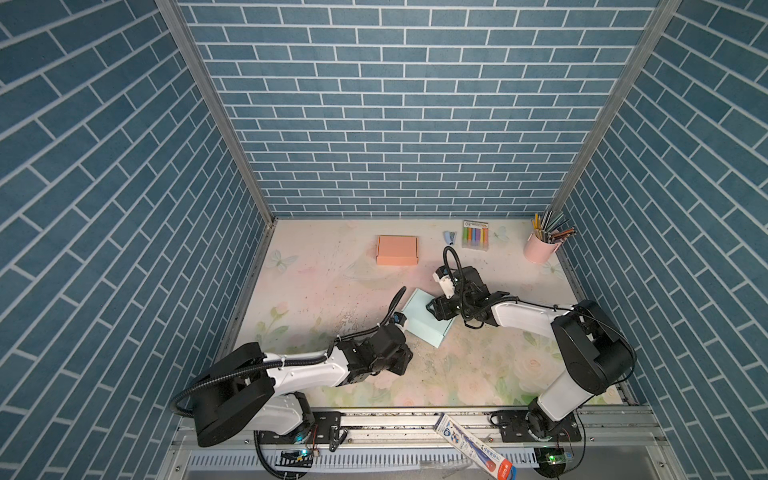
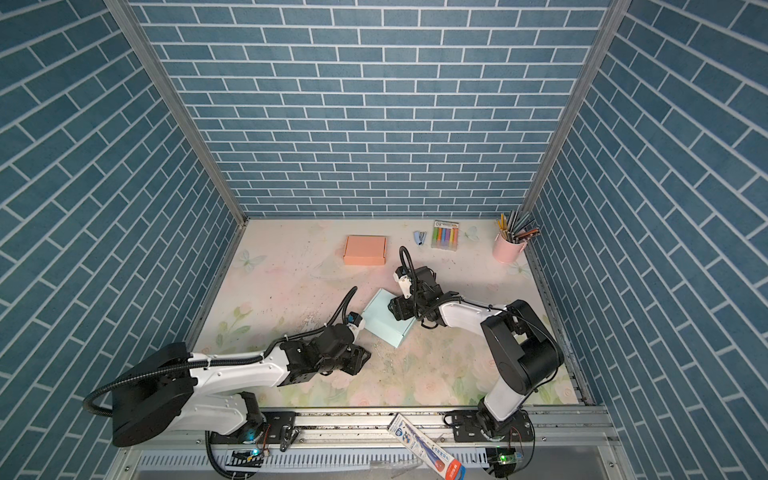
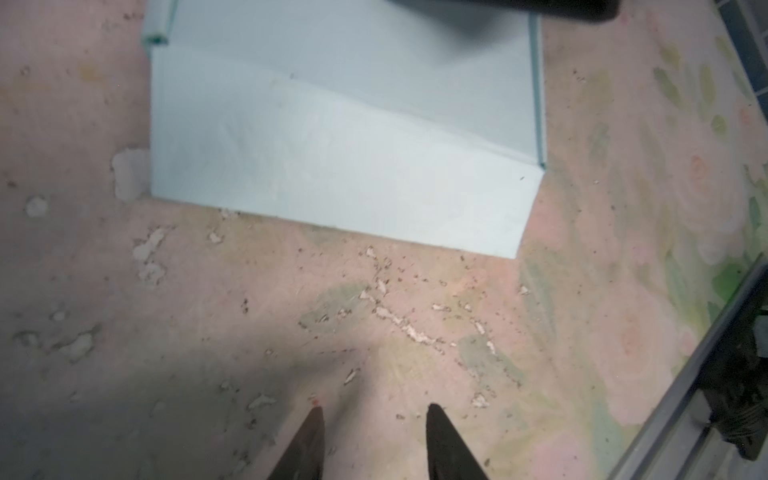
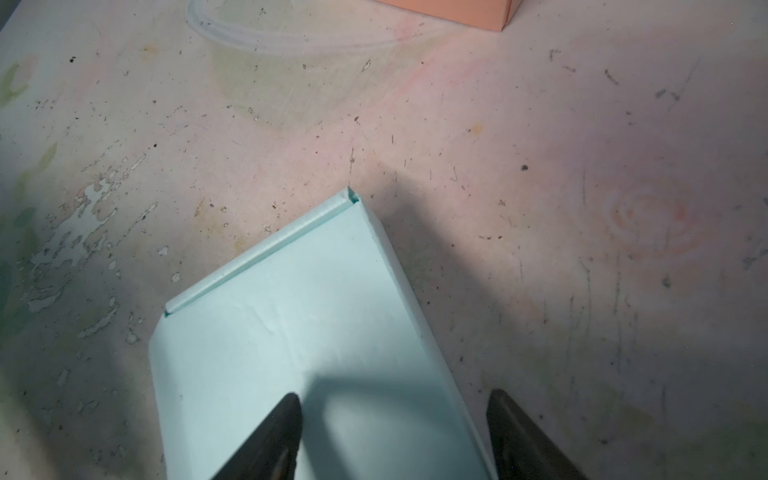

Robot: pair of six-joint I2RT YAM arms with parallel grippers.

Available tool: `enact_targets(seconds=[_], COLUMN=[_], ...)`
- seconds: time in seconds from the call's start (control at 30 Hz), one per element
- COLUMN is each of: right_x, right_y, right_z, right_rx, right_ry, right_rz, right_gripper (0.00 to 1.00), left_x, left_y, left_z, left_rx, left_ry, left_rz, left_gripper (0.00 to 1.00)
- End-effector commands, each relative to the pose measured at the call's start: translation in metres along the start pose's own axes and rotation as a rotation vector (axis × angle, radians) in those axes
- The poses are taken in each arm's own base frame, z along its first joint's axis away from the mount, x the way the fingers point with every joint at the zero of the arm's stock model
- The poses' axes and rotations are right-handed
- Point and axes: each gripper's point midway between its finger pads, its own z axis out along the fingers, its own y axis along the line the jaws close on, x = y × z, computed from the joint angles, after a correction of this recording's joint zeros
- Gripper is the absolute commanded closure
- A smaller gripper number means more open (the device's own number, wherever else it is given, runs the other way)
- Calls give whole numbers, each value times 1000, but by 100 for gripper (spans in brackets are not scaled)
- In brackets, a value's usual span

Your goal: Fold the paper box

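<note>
A: Where is the paper box [image 1: 428, 318]?

B: Mid-table [image 1: 316, 291], turned on a diagonal, with its lid down. The orange box [image 1: 397, 250] sits well apart on the far side.

A: And the right gripper [image 4: 395, 397]?

B: It's over the box's far-right part with its jaws spread and nothing pinched. One finger is above the lid and the other is past the box's edge, over bare table. I can't tell whether the finger touches the lid.

A: The left gripper [image 3: 374, 408]?

B: It hangs over the table just off the box's near-left side. Its jaws are apart and hold nothing.

A: What could go wrong?

B: The front panel looks sloped in the left wrist view, so the flap may not be fully seated. If the right finger presses off-centre, light card like this will probably dent, or the far side will tip up. With nothing bracing it, a sideways push could also send the box skidding toward the left arm. And if the left jaws come in low, they could catch the flap's edge and crumple it instead of tucking it.
</note>
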Motion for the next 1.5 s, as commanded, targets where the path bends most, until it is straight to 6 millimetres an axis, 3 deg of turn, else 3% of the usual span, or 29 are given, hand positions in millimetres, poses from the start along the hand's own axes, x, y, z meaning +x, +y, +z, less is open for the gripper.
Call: enact_targets(seconds=[0.0, 0.2, 0.4, 0.67, 0.93, 1.27, 1.47], right_x=[-6, -3, 3, 16, 44, 59, 60], right_y=[1, -3, -1, 11, 19, 38, 52], right_z=[-6, -8, -7, -2, 3, 1, -7], right_rx=[0, -45, -86, -177, -245, -344, -427], right_ry=[6, 5, 8, 36, 89, 117, 115], right_rz=[9, 57, 79, 113, 153, 182, 215], right_gripper=[28, 27, 26, 27, 27, 28, 28], left_x=[-32, -53, -51, -56, -65, -70, -79], left_y=[-22, -33, -29, -26, -18, -17, -12], left_z=[-3, 24, 43, 67, 76, 87, 84], left_rx=[35, 48, 43, 44, 52, 47, 45], left_ry=[-58, -78, -57, -44, -55, -61, -102], left_rz=[13, 31, 14, 16, 1, 16, 8], left_gripper=[60, 68, 75, 77, 78, 77, 67])
